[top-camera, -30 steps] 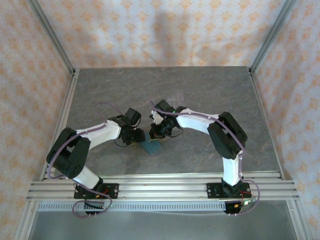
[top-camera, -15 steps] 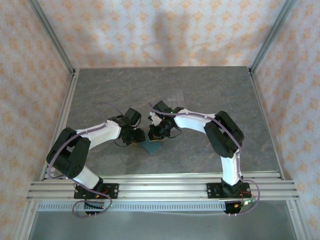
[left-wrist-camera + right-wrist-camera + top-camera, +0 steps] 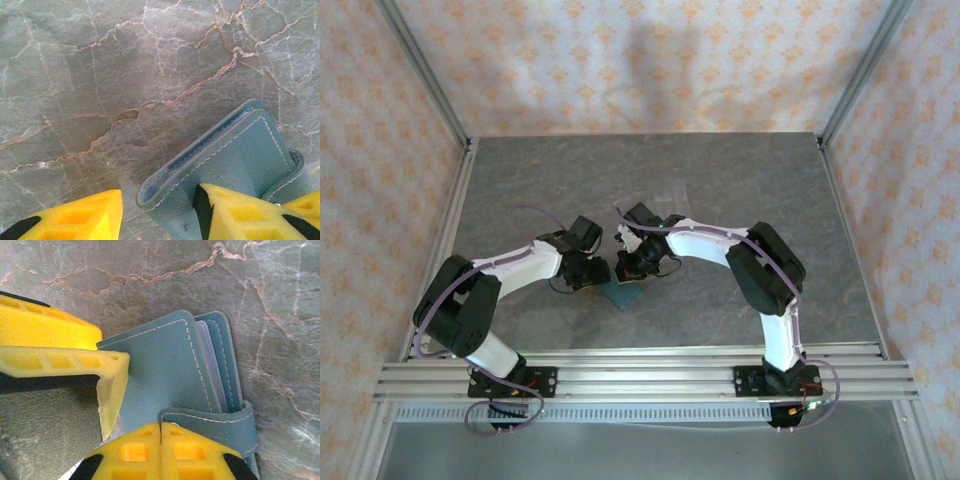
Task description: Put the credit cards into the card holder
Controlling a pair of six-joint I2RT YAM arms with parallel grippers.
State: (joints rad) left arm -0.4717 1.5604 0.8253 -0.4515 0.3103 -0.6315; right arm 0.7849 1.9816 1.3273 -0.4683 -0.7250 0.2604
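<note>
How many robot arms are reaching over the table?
2. The left arm extends from the left, the right arm from the right; both meet at the teal card holder mid-table.

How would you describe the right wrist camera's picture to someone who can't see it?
A dark teal card holder lies on a grey marbled table, its strap by the closed yellow fingertips of the right gripper at the bottom. The left gripper reaches in from the left, touching its edge.
</note>
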